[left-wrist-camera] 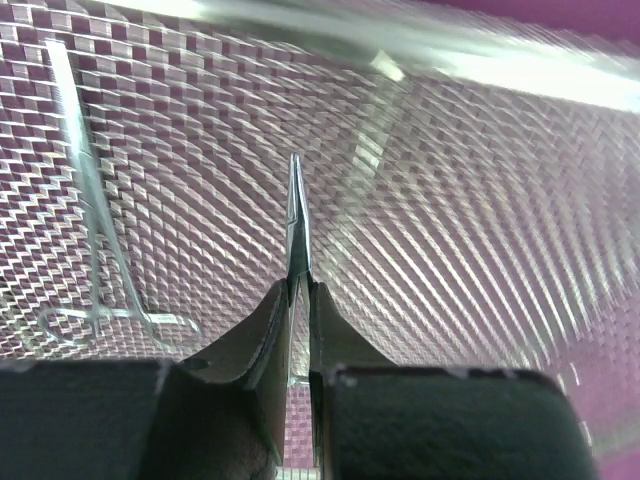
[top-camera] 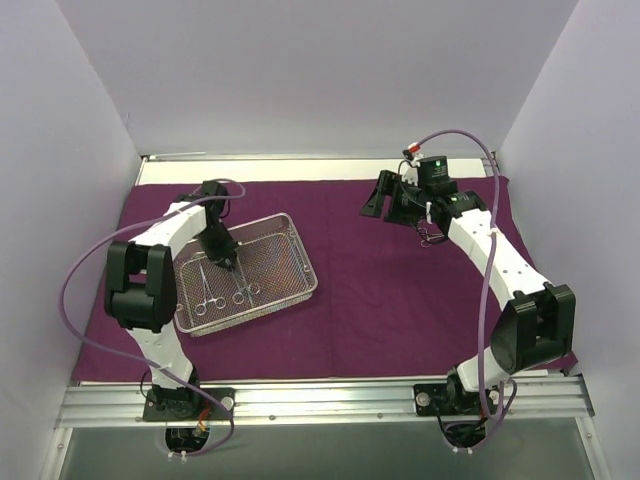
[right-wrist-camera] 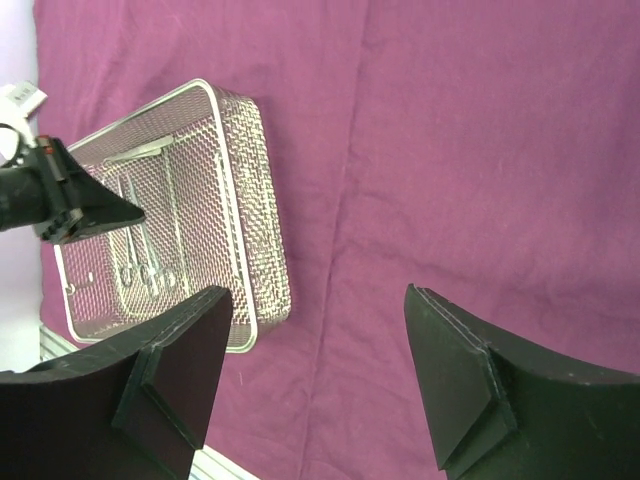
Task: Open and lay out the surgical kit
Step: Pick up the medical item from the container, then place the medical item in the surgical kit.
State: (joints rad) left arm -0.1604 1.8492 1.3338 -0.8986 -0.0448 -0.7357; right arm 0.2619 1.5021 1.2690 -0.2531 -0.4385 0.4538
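Observation:
The dark purple cloth (top-camera: pixel 400 290) lies spread flat on the table. The silver wire-mesh tray (top-camera: pixel 305 262) sits on its left part, with two scissor-handled clamps (top-camera: pixel 203 292) lying in it. My left gripper (top-camera: pixel 224 258) is down inside the tray, shut on a thin silver instrument (left-wrist-camera: pixel 296 215) whose pointed tip sticks out past the fingertips; its ring handles show toward the tray's near side. One clamp (left-wrist-camera: pixel 96 250) lies on the mesh to its left. My right gripper (top-camera: pixel 384 197) is open and empty above the cloth's far right part. In the right wrist view the right gripper (right-wrist-camera: pixel 317 300) faces bare cloth (right-wrist-camera: pixel 450 150), with the tray (right-wrist-camera: pixel 268 250) off to the left.
White walls close in the left, back and right sides. A metal rail (top-camera: pixel 330 400) with the arm bases runs along the near edge. Purple cables loop off both arms.

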